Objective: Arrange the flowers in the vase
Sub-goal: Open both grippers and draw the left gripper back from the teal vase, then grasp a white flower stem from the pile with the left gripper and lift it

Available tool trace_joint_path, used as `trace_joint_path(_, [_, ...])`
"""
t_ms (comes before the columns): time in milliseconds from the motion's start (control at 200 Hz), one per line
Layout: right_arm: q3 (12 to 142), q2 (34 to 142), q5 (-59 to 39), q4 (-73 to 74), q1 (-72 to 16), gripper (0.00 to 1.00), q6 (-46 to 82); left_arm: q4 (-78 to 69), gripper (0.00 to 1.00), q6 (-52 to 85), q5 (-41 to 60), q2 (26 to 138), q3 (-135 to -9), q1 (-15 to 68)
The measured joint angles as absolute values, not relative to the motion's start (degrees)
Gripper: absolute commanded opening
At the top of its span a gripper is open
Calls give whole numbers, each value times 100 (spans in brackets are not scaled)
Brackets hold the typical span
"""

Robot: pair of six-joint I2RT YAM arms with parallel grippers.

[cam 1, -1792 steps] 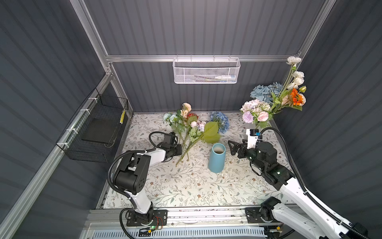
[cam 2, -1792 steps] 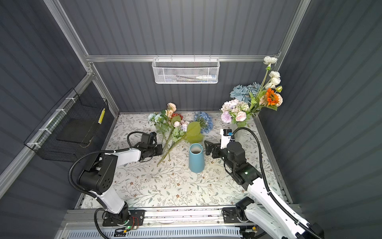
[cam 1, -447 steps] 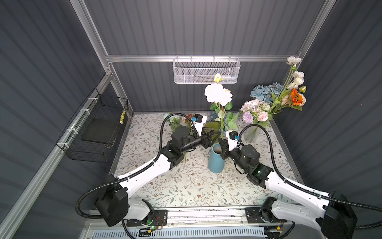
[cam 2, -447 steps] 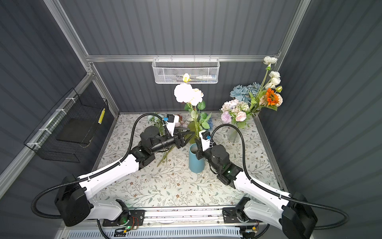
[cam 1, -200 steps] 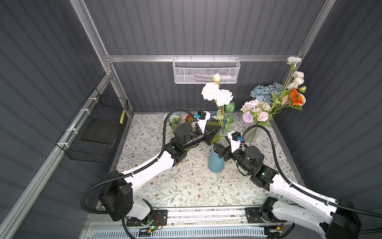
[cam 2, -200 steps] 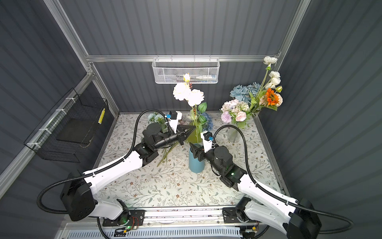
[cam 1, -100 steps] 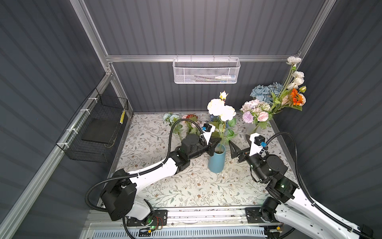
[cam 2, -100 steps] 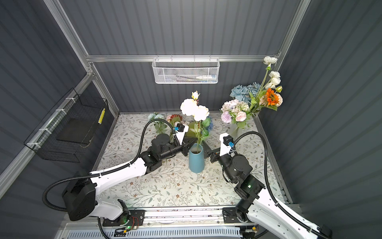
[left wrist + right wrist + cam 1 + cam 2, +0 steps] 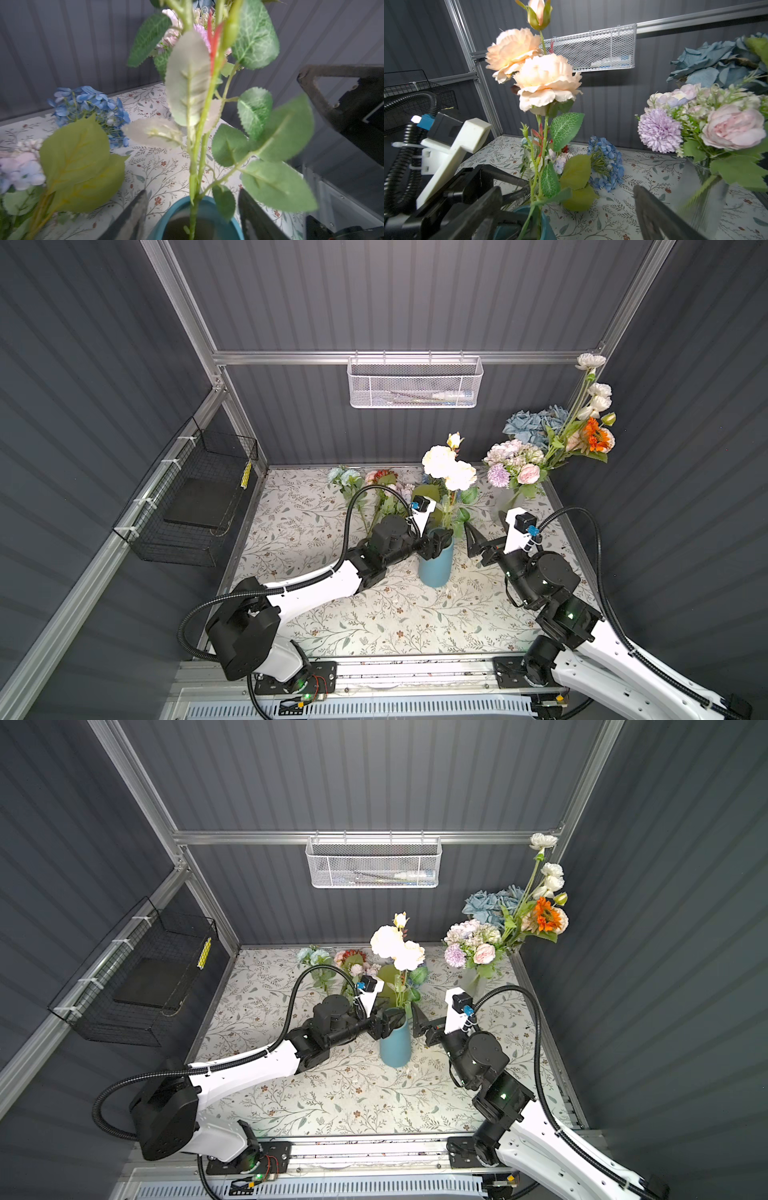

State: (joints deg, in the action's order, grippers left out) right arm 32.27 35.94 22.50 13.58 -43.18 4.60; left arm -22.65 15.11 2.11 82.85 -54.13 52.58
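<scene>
On the patterned tabletop point(image 9: 374, 614), the blue vase point(image 9: 434, 568) is seen upright near the middle. The left pincer point(image 9: 437, 538) is held at the vase's rim, with its jaws parted on either side of the stem and nothing gripped. The right pincer point(image 9: 476, 545) is held just beside the vase, spread wide and empty. A cream-blossomed spray point(image 9: 449, 468) is stood in the vase. Behind it, loose flowers point(image 9: 376, 485) are laid on the tabletop. A bouquet point(image 9: 515, 460) in a glass vase is placed in the far right corner.
</scene>
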Motion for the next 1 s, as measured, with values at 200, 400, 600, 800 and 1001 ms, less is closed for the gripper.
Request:
trace_joint_path(200, [3232, 3566, 2322, 1365, -4318, 99, 447, -1747, 95, 1594, -469, 7253, -5218, 5240])
trace_joint_path(400, [3282, 3642, 2403, 1406, -4316, 99, 436, -1417, 98, 1739, -1026, 6139, -4698, 4849])
trace_joint_path(600, [3291, 3776, 2401, 1457, -4311, 99, 427, -1063, 99, 2154, -1321, 5671, -4167, 3892])
trace_joint_path(800, [3306, 3800, 2401, 1472, -4311, 99, 504, -845, 99, 2480, -1319, 6119, -4086, 3153])
trace_joint_path(1001, [3411, 3787, 2397, 1243, -4311, 99, 694, -1081, 92, 3022, -891, 7308, -3931, 2340])
